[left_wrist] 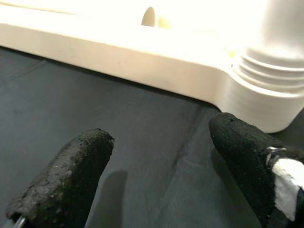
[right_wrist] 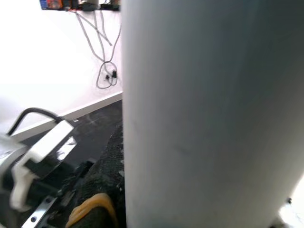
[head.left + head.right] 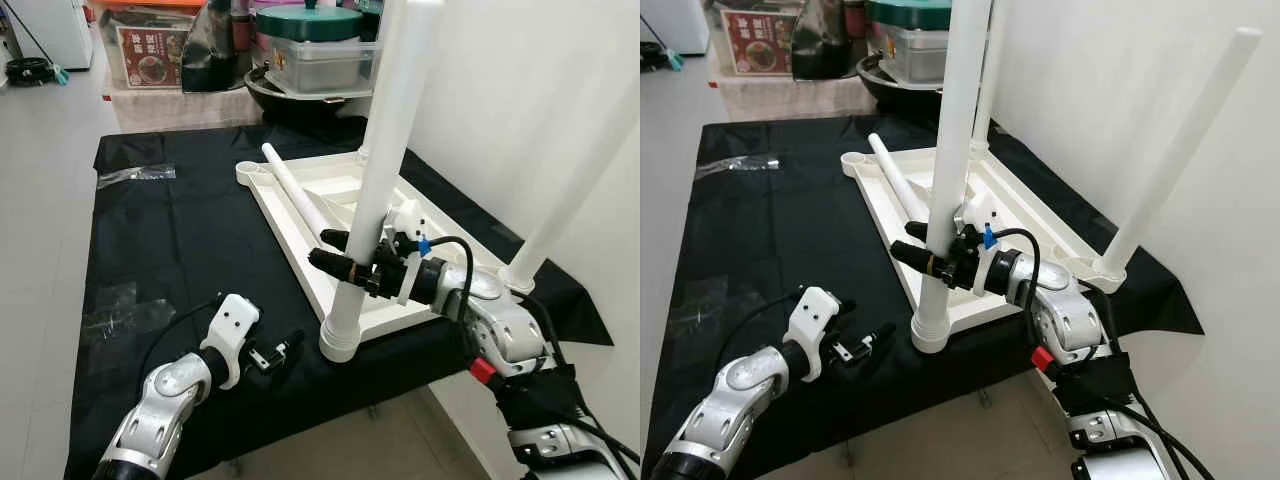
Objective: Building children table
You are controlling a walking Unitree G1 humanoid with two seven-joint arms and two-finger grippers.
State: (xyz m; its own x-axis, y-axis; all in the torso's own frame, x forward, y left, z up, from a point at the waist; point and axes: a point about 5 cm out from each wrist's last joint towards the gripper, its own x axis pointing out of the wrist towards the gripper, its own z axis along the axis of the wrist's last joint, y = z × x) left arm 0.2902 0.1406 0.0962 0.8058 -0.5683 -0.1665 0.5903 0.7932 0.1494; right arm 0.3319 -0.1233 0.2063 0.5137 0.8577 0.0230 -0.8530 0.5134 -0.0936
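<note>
Fingers (image 3: pixel 333 262) clamp leg (image 3: pixel 378 170) — tabletop (image 3: pixel 290 225) holds loose leg (image 3: pixel 296 196).

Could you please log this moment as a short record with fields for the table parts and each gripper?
tabletop: white tabletop lies upside down on black cloth
fitted legs: three stand upright in corner sockets; nearest leg
loose leg: loose leg lies across the tabletop
right gripper: right gripper clasps the nearest leg low down
left gripper: left gripper open, low over the cloth beside that leg's socket
</note>
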